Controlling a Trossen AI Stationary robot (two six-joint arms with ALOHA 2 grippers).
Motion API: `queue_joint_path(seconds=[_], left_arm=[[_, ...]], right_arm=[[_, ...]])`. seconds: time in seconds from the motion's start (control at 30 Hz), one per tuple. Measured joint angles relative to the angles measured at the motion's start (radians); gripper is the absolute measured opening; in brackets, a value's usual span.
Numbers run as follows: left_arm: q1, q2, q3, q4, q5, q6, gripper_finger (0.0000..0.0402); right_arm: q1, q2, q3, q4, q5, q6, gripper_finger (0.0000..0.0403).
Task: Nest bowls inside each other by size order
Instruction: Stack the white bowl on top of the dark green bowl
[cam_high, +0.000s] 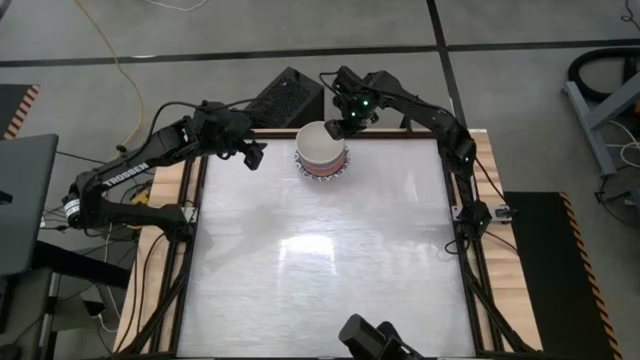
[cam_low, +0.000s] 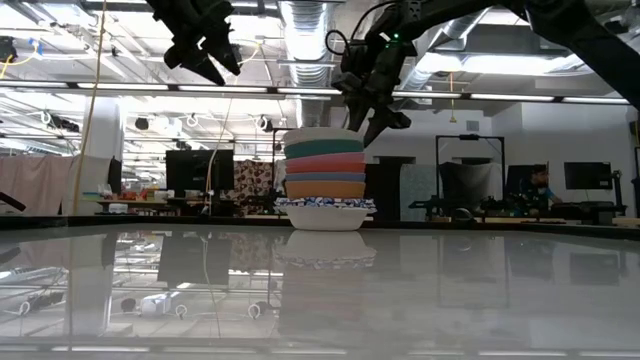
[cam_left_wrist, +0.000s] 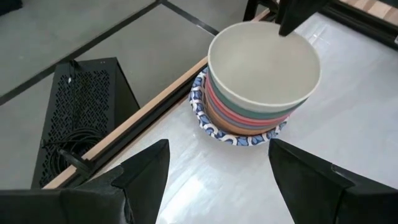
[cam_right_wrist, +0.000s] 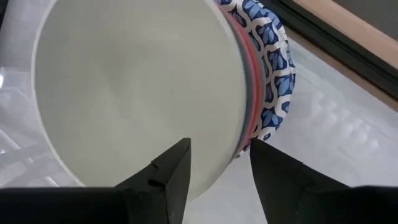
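- So the stack of nested round bowls sits near the top middle of the high view, close to the far edge of the shiny white table.
- Top one is a plain cream bowl, and under it in the low view you get a teal bowl, then a pink or red one, a thin blue band, and an orange bowl.
- At the bottom there's a wider white bowl with a blue patterned rim poking out all round the stack.
- Right gripper is right at the upper right rim of the stack. In its wrist view the fingers are spread, one over the inside of the cream bowl and one outside the rim, so they straddle the edge with a gap and aren't clenched on it.
- Left gripper hangs just left of the stack, up off the table, fingers released wide and holding nothing.
- Off the table at the top of the high view there's a black perforated metal box, just beyond the wooden table edge.
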Motion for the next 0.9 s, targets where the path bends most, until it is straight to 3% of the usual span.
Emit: queue_joint_path(seconds=[0.3,0.47,0.6,0.77,0.9], left_arm=[[0.000,-0.005,0.000,0.021,0.057,-0.034,0.0263],[-0.001,-0.009,0.000,0.100,0.173,-0.024,0.0263],[-0.001,-0.011,0.000,0.154,0.189,-0.028,0.0263],[-0.001,-0.011,0.000,0.168,0.187,-0.035,0.0263],[-0.002,-0.011,-0.017,0.186,0.187,-0.047,0.0263]], right_arm=[[-0.016,-0.124,0.000,0.151,0.023,-0.091,0.0180],[0.026,-0.223,0.000,0.332,0.023,-0.316,0.0180],[0.062,-0.262,-0.014,0.343,0.018,-0.454,0.0180],[0.066,-0.327,-0.210,0.404,-0.041,-0.439,0.0179],[0.063,-0.432,-0.465,0.665,-0.056,-0.372,0.0179]])
